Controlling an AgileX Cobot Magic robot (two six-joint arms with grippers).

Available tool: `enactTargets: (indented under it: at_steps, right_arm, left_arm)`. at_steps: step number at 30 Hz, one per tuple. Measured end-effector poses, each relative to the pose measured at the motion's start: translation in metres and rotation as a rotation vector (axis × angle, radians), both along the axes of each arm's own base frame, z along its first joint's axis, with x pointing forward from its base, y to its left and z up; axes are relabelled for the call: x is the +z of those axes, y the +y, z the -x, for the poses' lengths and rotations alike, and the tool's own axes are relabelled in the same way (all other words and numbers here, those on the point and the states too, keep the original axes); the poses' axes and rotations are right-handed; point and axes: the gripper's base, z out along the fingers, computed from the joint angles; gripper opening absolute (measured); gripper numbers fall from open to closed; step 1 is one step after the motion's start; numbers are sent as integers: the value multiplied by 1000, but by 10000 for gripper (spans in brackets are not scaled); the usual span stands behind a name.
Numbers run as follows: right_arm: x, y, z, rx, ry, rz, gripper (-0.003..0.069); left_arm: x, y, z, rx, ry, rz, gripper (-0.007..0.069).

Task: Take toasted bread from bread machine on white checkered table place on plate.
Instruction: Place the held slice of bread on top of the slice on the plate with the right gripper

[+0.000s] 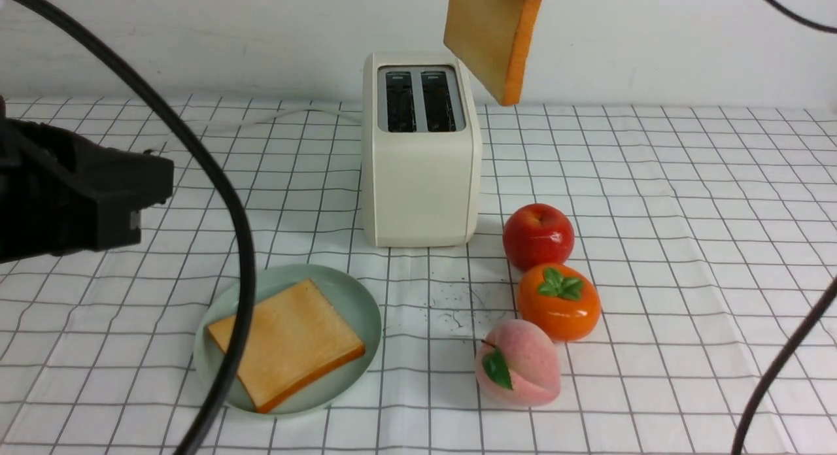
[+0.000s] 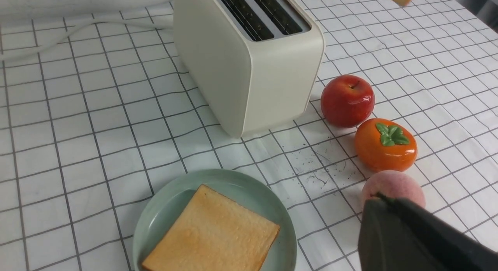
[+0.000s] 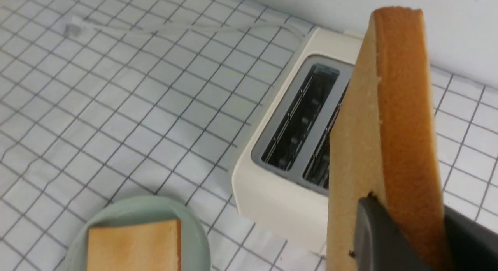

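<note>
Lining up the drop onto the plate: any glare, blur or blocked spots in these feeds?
Front view: even light, sharp, but a black cable crosses the plate. Left wrist view: sharp, small glare on the apple. Right wrist view: the held toast looms close, hiding part of the toaster.

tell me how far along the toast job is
Done: one slice lies flat on the plate, and both slots of the bread machine are empty. In hand: the right gripper holds the second slice in the air, clear of the slots. To do: carry it over and set it on the plate. The left gripper is shut, holding nothing.
</note>
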Motion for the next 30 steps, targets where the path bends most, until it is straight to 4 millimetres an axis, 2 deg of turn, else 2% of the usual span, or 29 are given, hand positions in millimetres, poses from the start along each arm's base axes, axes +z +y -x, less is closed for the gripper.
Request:
enactTargets:
  at_steps: [4,9,15,16,20,24,25,26,30]
  right_arm:
    - [6,-3,11,24,29,17,111]
    - [11,1,22,105,43,-40,111]
    - [-1,9,41,200,130,-60,111]
    - [-12,13,50,224,180,-41,111]
    - [-37,18,75,257,269,-12,111]
    - [-71,25,100,249,305,-93,111]
    - [-75,28,103,243,297,-120,111]
    - [-90,33,106,239,316,-158,111]
    - [-121,49,102,234,338,-251,111]
  left_arm:
    - [4,1,2,10,-35,11,4]
    - [16,5,12,29,-129,44,4]
    - [23,9,22,34,-179,65,5]
    - [24,9,24,33,-185,67,5]
    - [24,9,26,30,-182,67,5]
    - [24,9,27,27,-177,64,5]
    - [24,9,27,27,-177,64,5]
    - [24,9,27,27,-177,64,5]
    - [24,9,27,26,-176,63,5]
